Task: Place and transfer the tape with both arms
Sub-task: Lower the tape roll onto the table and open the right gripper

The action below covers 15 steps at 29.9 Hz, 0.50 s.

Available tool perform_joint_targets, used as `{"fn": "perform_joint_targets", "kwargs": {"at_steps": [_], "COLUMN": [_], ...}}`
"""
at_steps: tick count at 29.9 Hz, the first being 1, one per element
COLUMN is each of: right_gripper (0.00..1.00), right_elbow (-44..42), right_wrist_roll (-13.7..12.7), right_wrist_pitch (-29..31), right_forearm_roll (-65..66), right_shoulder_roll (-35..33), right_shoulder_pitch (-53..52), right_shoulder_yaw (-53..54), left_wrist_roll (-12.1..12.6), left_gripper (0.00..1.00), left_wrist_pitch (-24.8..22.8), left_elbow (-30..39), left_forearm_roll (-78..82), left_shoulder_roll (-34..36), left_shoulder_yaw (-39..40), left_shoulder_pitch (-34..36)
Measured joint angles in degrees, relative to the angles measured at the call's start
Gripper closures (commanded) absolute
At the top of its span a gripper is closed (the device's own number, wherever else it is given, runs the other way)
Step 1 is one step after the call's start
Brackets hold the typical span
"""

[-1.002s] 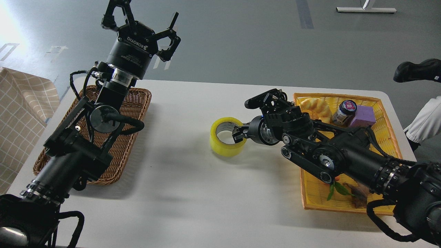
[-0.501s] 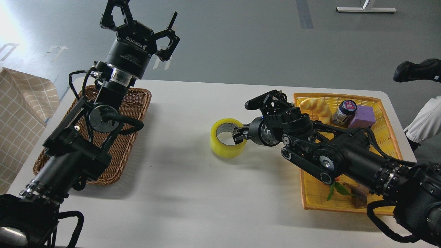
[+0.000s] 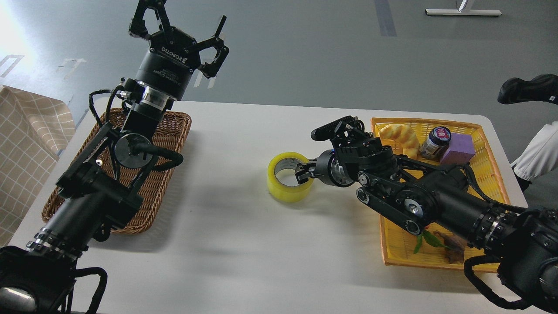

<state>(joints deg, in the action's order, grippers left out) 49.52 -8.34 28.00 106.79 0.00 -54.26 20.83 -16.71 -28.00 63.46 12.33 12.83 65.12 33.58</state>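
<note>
The yellow tape roll point(image 3: 285, 192) stands flat on the white table point(image 3: 244, 244) near the middle, its grey-white core facing up. My right gripper point(image 3: 304, 171) reaches in from the right and is shut on the roll's right wall, one finger inside the core and one outside. My left gripper point(image 3: 181, 27) is raised high above the far left of the table, over the wicker basket point(image 3: 170, 131). Its fingers are spread open and it is empty, far from the tape.
A yellow plastic basket point(image 3: 488, 152) at the right holds bread, a small jar, a purple block and other bits, partly under my right arm. A checked cloth point(image 3: 26, 135) lies at the left edge. A person's shoe and leg show at far right.
The tape and my right gripper have shifted slightly right and toward me together. The left arm has barely moved.
</note>
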Motion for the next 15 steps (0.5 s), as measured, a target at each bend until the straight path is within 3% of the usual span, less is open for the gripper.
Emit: {"fn": "perform_joint_targets", "kwargs": {"at_steps": [6, 8, 15], "right_gripper": [0.35, 0.19, 0.04], "right_elbow": [0.1, 0.15, 1.25], "right_wrist_roll": [0.0, 0.0, 0.05], "right_wrist_pitch": [0.0, 0.0, 0.0], "right_forearm_roll": [-0.16, -0.2, -0.75], "right_shoulder_roll": [0.0, 0.0, 0.0], "right_shoulder_pitch": [0.14, 0.13, -0.63], "right_shoulder_yaw": [0.17, 0.29, 2.89], "left_wrist_roll": [0.0, 0.0, 0.0], "left_gripper": [0.02, 0.02, 0.02], "left_wrist_pitch": [0.0, 0.0, 0.0], "left_elbow": [0.06, 0.08, 0.09], "left_forearm_roll": [0.04, 0.04, 0.06], "left_shoulder_roll": [0.07, 0.08, 0.17], "left_shoulder_yaw": [0.0, 0.0, 0.0], "left_shoulder_pitch": [0.0, 0.0, 0.0]}}
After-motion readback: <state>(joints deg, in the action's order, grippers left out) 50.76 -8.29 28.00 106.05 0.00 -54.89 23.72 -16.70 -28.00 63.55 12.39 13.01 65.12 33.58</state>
